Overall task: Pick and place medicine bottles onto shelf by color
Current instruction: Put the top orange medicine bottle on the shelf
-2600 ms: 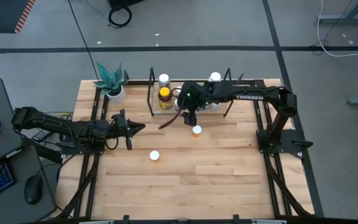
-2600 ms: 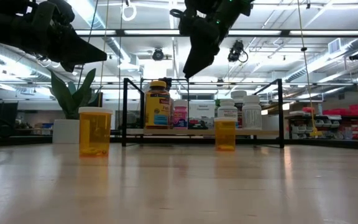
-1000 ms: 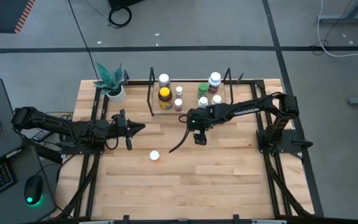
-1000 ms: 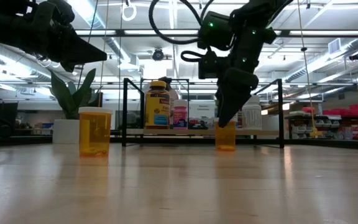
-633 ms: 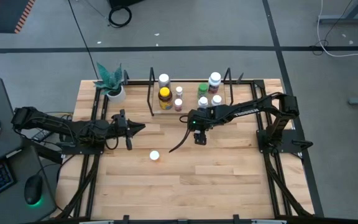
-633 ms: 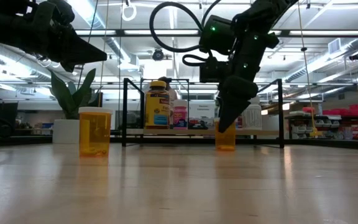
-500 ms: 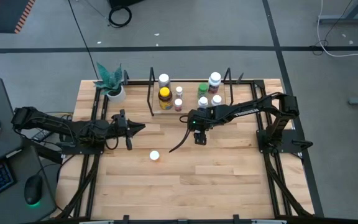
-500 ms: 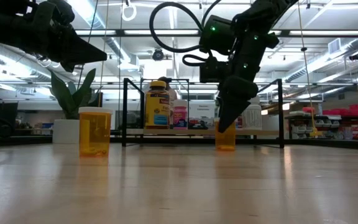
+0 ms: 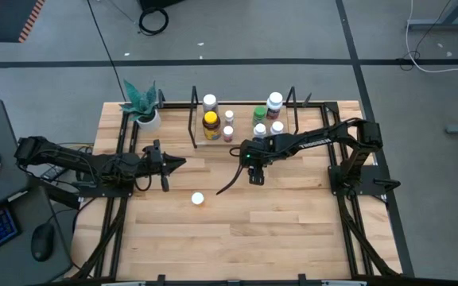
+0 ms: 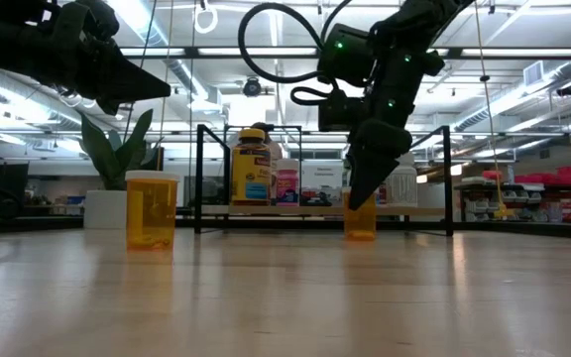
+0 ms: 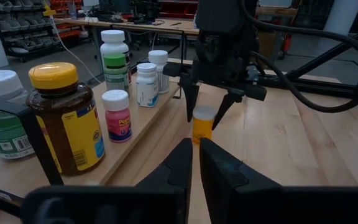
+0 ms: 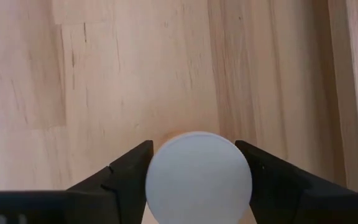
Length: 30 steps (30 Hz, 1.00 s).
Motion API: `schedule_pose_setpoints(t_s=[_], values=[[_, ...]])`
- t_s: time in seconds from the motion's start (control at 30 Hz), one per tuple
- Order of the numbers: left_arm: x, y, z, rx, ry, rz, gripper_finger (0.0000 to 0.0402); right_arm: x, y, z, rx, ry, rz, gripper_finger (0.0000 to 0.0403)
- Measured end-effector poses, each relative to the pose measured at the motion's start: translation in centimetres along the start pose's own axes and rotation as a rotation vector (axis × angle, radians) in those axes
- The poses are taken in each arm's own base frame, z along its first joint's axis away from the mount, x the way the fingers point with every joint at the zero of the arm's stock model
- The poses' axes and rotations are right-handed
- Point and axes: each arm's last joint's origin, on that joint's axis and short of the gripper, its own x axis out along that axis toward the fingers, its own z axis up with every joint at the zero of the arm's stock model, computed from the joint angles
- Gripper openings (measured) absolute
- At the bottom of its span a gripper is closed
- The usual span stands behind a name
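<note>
The wooden table [image 9: 237, 230] fills the room's middle, and at its far edge stands the shelf [image 9: 241, 135], already carrying most of the medicine bottles [image 11: 114, 62]: the big amber one with the yellow lid [image 11: 64, 118], a green-labelled one, white ones and a pink one. Two orange bottles remain on the bare wood. One stands alone toward the left arm's side [image 9: 198, 199]; the other orange bottle [image 11: 202, 123] stands just in front of the shelf, directly under the right gripper [image 11: 207, 99].

That right gripper points straight down with its jaws on either side of the white cap [image 12: 197, 177], right at its edges; I would call it closing on the bottle, though I cannot say a firm hold is made yet. To do this well, it seems wise to let the jaws seat fully on the cap before lifting, and to rise straight so the bottle does not tip against the shelf's edge.

The left gripper [image 11: 194, 165] waits over its own side of the table, jaws pressed together and empty.

From above, the arm hides the bottle entirely; only the wrist cameras show the cap between the jaws.
</note>
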Motion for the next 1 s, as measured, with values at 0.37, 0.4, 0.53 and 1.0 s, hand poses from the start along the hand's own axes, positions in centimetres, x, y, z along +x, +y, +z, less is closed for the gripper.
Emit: schedule_pose_setpoints(t_s=[0.37, 0.4, 0.53, 1.0], values=[[0.0, 0.0, 0.0, 0.0, 0.0, 0.0, 0.003, -3.4, -0.2, 3.3, 0.022, -0.027, 0.008, 0.0231], [0.0, 0.0, 0.0, 0.0, 0.0, 0.0, 0.0032, -3.9, -0.2, 3.8, 0.022, -0.038, 0.008, 0.0231], [0.0, 0.0, 0.0, 0.0, 0.0, 0.0, 0.0038, -5.4, -0.6, 5.1, 0.001, -0.069, -0.004, 0.0231], [0.0, 0.0, 0.0, 0.0, 0.0, 0.0, 0.0031, -8.0, -7.8, 6.7, 0.034, -0.136, -0.09, 0.0231]])
